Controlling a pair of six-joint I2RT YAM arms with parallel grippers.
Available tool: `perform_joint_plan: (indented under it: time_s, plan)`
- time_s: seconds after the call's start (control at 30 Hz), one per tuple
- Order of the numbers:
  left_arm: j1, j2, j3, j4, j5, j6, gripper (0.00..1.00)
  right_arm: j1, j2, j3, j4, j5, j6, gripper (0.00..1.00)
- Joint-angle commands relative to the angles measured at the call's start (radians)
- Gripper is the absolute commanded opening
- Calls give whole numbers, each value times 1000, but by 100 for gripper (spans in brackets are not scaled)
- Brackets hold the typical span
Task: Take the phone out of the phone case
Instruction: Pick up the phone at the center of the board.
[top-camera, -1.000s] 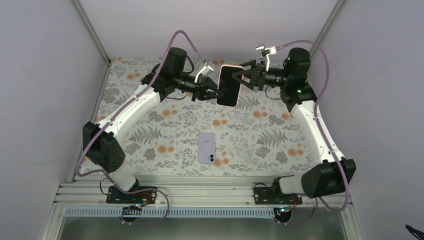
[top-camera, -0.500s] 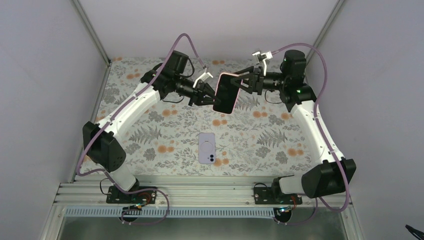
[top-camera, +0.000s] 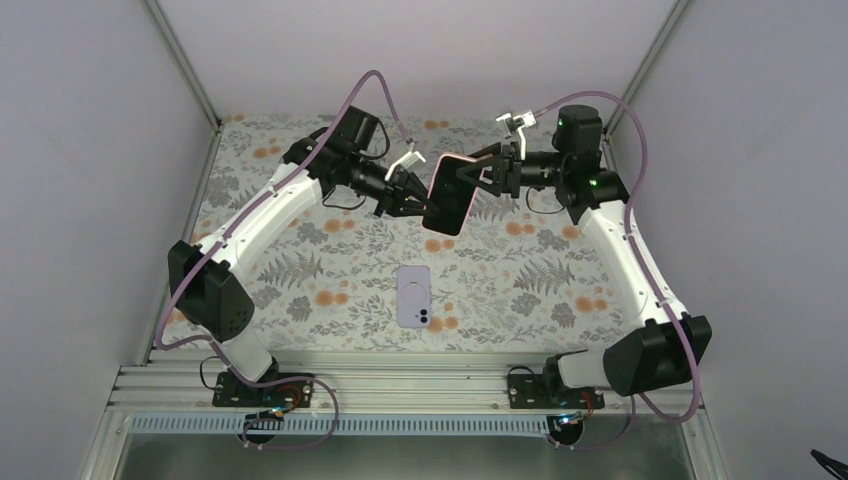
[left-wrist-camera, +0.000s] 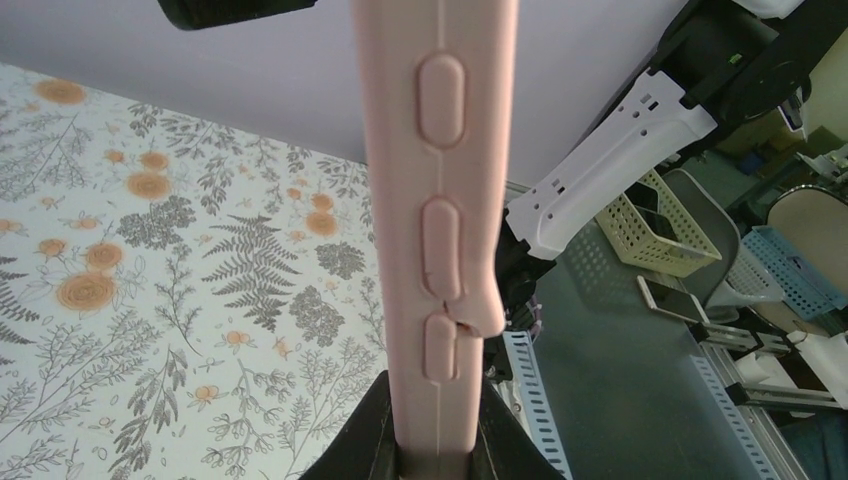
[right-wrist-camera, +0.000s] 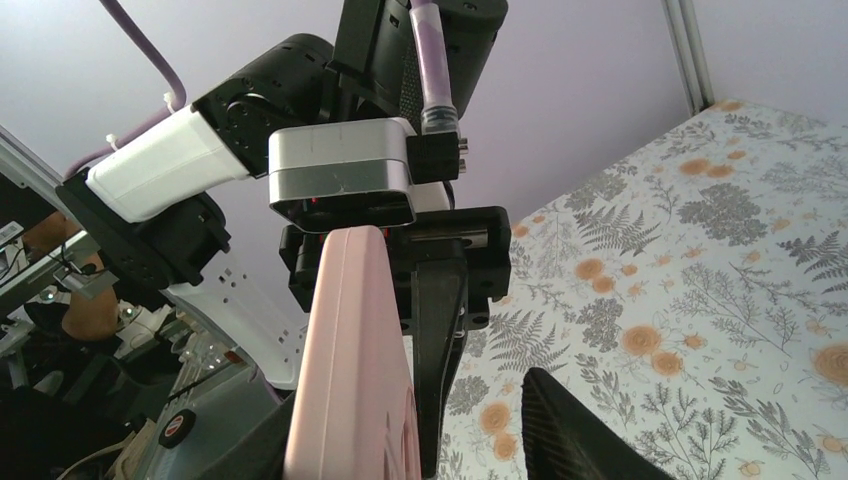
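A pink phone case (top-camera: 450, 194) with a dark phone screen showing in it hangs in the air over the far middle of the table, tilted. My left gripper (top-camera: 421, 197) is shut on its left edge; in the left wrist view the fingers (left-wrist-camera: 365, 440) clamp the case's button side (left-wrist-camera: 440, 200). My right gripper (top-camera: 477, 177) straddles the right edge with its jaws spread. In the right wrist view the case (right-wrist-camera: 355, 370) lies by the left finger, and the right finger (right-wrist-camera: 575, 430) stands apart from it.
A lilac phone-shaped item (top-camera: 414, 296) lies flat, camera side up, on the floral table cover (top-camera: 300, 260) in the near middle. Grey walls close in the left, right and back. The metal rail (top-camera: 400, 385) with the arm bases runs along the near edge.
Both grippers and the pink case have moved a little left and toward the near side, and the case has tilted more. The lilac item has not moved.
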Motion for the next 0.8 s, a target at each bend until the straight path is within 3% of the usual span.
perform_joint_plan:
  time_s: [0.0,0.37,0.6,0.77]
  plan:
    - [-4,-10,19,-9,76,62,2,15,15,24,-54,-19,-54,42]
    - [-7,-5,16,-64,91,115,2,36,39,45,-132,-25,-101,38]
    - [8,-3,33,-4,92,58,2,39,42,24,-147,-61,-85,37]
    - [18,3,27,51,99,-9,2,40,20,-20,-82,-48,-34,16]
